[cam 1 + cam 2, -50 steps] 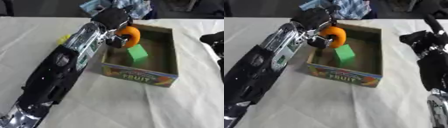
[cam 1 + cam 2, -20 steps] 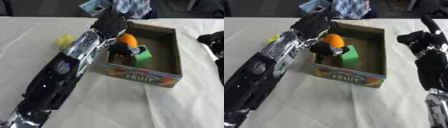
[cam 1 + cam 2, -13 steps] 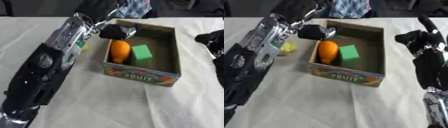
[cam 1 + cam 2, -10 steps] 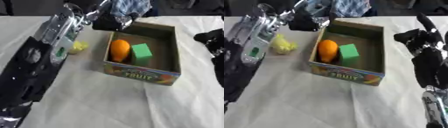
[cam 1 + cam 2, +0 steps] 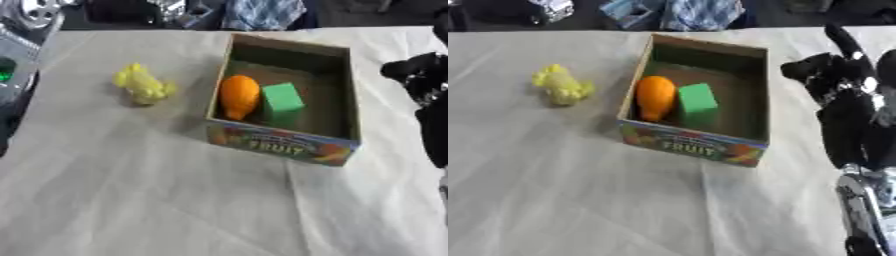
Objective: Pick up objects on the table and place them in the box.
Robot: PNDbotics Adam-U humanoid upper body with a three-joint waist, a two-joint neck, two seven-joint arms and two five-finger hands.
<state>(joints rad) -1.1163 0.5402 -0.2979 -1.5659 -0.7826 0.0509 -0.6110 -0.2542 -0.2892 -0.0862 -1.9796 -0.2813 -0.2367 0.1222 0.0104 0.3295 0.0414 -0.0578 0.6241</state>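
An open cardboard fruit box [image 5: 282, 145] stands right of the table's middle. Inside it an orange, oval object [image 5: 239, 96] lies against the left wall, with a green cube [image 5: 283, 98] touching its right side. A yellow, lumpy object [image 5: 142, 85] lies on the cloth to the left of the box. My left arm [image 5: 24, 31] shows only at the upper left corner, and my left hand [image 5: 179, 9] is a blurred silver-dark shape at the top edge, away from the box. To the right of the box my right hand [image 5: 820, 67] hangs open and holds nothing.
A white cloth [image 5: 157, 190] covers the table. A blue checked bundle [image 5: 262, 12] and dark clutter lie along the far edge behind the box. My right forearm [image 5: 855, 125] runs down the right edge.
My left hand let the orange object go into the box beside the green cube. It then drew back up and left, which uncovered the yellow object. The right hand stayed put.
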